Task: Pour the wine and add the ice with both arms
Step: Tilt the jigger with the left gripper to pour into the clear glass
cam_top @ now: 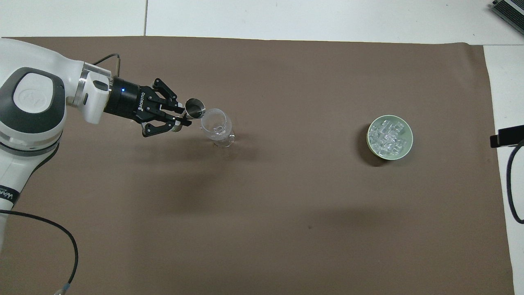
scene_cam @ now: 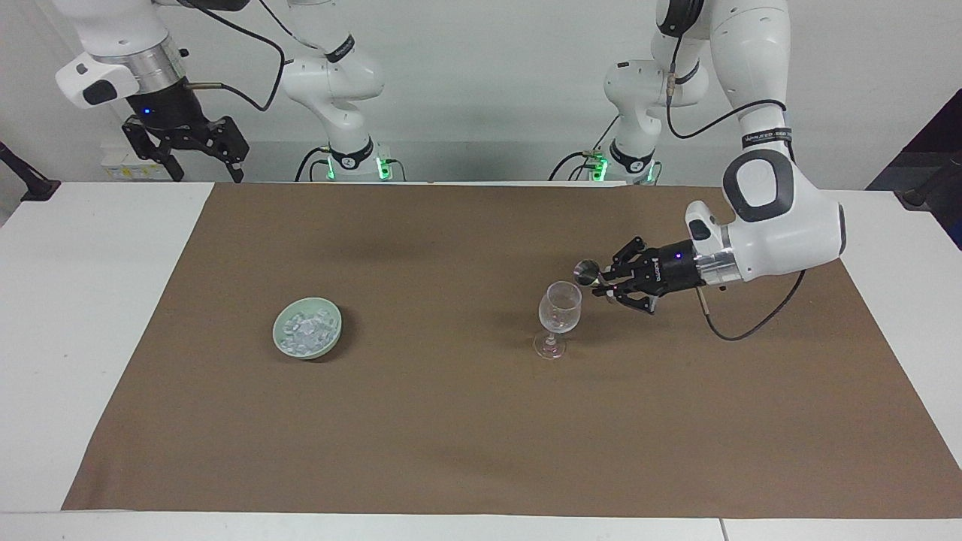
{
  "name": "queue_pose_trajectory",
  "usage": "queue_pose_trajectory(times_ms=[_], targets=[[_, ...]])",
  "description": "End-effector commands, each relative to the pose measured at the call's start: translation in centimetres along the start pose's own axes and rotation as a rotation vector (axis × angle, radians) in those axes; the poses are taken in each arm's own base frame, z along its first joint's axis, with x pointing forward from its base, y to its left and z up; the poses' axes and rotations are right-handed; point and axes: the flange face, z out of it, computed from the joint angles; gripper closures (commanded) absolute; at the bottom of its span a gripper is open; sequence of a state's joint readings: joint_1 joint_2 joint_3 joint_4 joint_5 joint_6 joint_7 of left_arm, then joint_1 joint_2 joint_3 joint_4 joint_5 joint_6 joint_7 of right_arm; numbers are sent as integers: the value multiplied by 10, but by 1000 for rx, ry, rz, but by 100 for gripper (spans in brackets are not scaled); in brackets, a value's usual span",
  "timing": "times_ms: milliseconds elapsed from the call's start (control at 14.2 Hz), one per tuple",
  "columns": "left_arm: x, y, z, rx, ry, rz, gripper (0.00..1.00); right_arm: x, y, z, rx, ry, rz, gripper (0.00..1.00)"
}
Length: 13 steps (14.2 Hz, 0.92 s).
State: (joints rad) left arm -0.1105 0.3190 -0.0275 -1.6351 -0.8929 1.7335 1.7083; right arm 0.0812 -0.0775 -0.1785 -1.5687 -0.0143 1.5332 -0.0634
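The left gripper (scene_cam: 601, 282) hangs low over the brown mat (scene_cam: 451, 421) at the left arm's end of the desk (scene_cam: 90, 315), its jaws closed tight on a small metal measuring cup (scene_cam: 587, 271) held out sideways from their tips. The cup is tipped, its mouth turned toward the wine glass (scene_cam: 560, 315), which stands upright on the mat just past the jaw tips and slightly lower than them; in the overhead view the cup's rim (cam_top: 193, 108) lies right beside the rim of the glass (cam_top: 215, 123), and whether the two touch cannot be told. The glass bowl looks clear, and no stream between cup and glass can be made out. The ice (scene_cam: 307, 330) is well apart from these jaws, heaped as small clear cubes in a pale green bowl (scene_cam: 282, 340) on the mat toward the right arm's end of the desk. The right gripper (scene_cam: 197, 159) waits high in the air above the desk's edge at the right arm's end, jaws spread wide and holding nothing, with the bowl of ice down on the mat well apart from them.
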Motion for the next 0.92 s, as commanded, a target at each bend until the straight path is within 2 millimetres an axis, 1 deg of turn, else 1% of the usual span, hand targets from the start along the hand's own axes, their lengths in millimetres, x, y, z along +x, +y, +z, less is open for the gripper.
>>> queue_pose_trajectory(times_ms=[0, 141, 211, 282, 352, 564, 634, 705, 845], targets=[[9, 7, -8, 25, -40, -11, 100, -5, -1, -3, 21, 0, 19, 0], [7, 7, -7, 23, -72, -34, 100, -5, -1, -3, 21, 0, 19, 0], [9, 8, -3, 19, -100, -45, 100, -5, -1, -3, 21, 0, 19, 0], [12, 6, -8, 32, -109, -50, 100, -5, -1, -3, 21, 0, 19, 0], [18, 7, -4, 28, -111, -44, 100, -5, -1, -3, 21, 0, 19, 0], [22, 8, 2, 24, -126, -39, 100, -5, -1, -3, 21, 0, 19, 0], [22, 7, -1, 31, -173, -35, 100, -5, -1, -3, 21, 0, 19, 0], [27, 6, -6, 42, -194, -34, 100, -5, -1, -3, 21, 0, 19, 0], [31, 7, -7, 45, -206, -46, 100, -5, -1, -3, 21, 0, 19, 0]])
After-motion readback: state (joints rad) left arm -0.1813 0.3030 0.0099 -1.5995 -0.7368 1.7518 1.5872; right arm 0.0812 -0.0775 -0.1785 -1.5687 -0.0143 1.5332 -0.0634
